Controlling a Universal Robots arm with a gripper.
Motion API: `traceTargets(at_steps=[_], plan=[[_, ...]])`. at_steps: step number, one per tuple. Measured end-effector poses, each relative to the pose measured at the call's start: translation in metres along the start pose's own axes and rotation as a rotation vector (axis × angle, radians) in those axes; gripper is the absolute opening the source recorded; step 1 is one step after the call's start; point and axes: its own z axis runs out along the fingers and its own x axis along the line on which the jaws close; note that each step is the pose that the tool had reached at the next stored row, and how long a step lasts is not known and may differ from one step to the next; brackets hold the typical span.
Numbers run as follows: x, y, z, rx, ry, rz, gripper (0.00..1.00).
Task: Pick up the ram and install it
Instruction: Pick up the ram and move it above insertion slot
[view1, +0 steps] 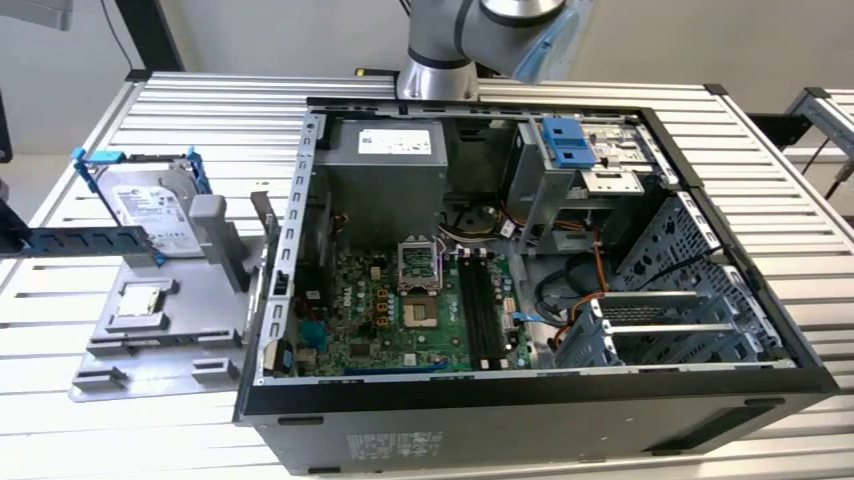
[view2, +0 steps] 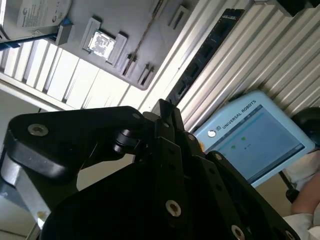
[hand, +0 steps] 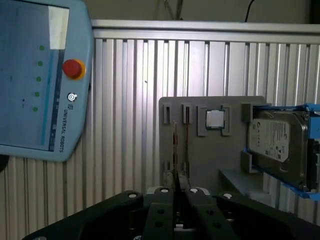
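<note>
The ram (view1: 83, 240) is a long dark blue-green stick at the exterior view's left, in front of the hard drive. In the second wrist view the ram (view2: 30, 39) shows its broad face as a long dark strip. My gripper (hand: 179, 192) hangs above the table, with its black fingers closed on the ram. The second wrist view shows the gripper (view2: 165, 107) from the side. The open computer case (view1: 747, 390) lies on the table with the motherboard's black memory slots (view1: 483, 305) facing up.
A grey fixture tray (view1: 174, 340) beside the case carries a silver hard drive (view1: 147, 205) in a blue bracket and a small square chip (hand: 215, 118). A blue teach pendant (hand: 40, 90) lies on the slatted table, with a person's sleeve (view2: 307, 200) near it. The arm's base (view1: 441, 50) stands behind the case.
</note>
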Motion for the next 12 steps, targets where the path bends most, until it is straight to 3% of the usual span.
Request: traceTargets(at_steps=[6,12], plan=[[-0.0006,-0.0223,-0.0005,0.0001,0.0,0.0,0.0],[-0.0013,-0.0498,-0.0011,0.0001,0.0,0.0,0.0]])
